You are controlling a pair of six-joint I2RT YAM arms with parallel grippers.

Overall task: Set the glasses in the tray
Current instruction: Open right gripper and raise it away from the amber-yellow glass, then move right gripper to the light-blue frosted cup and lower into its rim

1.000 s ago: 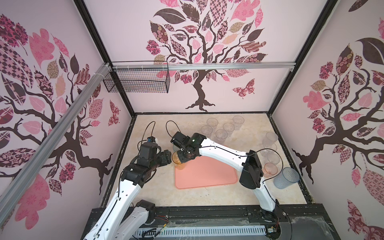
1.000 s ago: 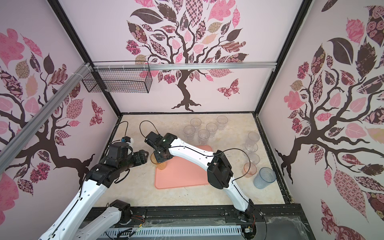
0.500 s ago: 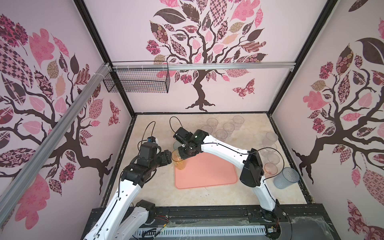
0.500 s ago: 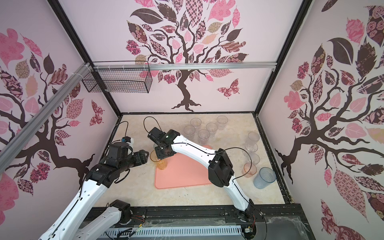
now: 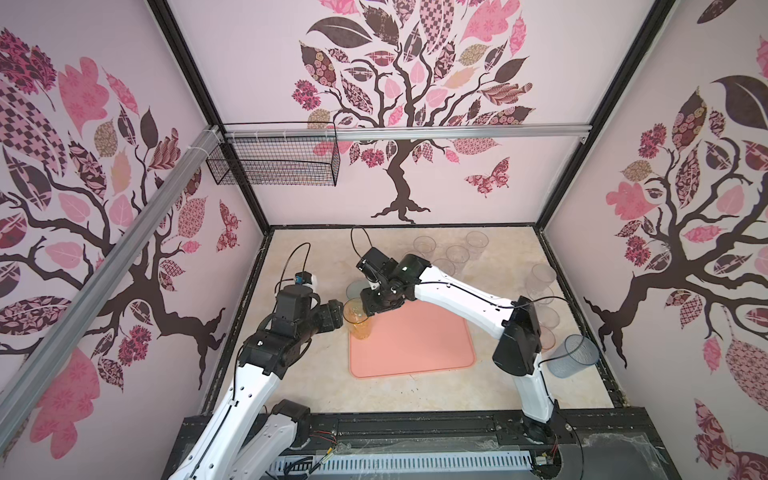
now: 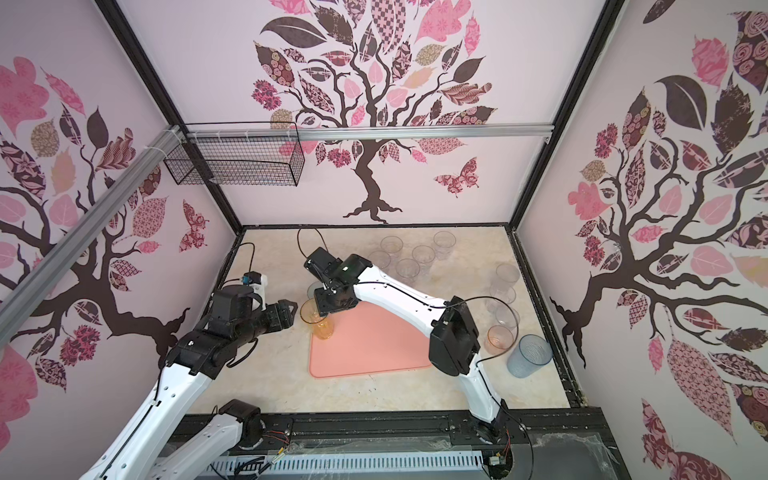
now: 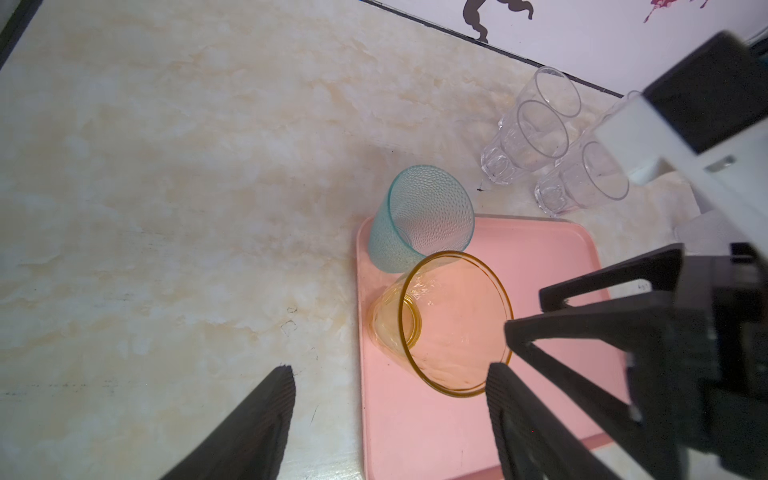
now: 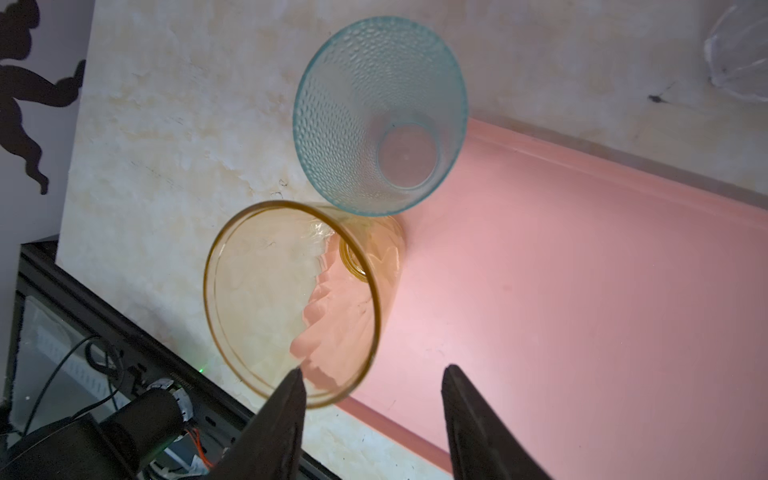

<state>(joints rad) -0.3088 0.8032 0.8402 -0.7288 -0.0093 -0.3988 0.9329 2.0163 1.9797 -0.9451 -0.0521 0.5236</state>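
Amber glass (image 8: 291, 299) is sitting on tray (image 8: 582, 270), right gripper (image 8: 372, 370) and left gripper (image 7: 390, 372) hovering, jaws released; next: lifting clear, fetching a clear glass (image 5: 457, 254).

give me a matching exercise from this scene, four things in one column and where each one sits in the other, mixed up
Things:
1. amber glass
2. blue glass
3. wire basket
4. clear glass cluster

Places:
a. hanging from the rail above the table
b. on the table to the right of the tray
c. standing on the tray, at its left side
d. on the table beyond the tray's far edge

Pairs: 1-c, 2-b, 3-a, 4-d
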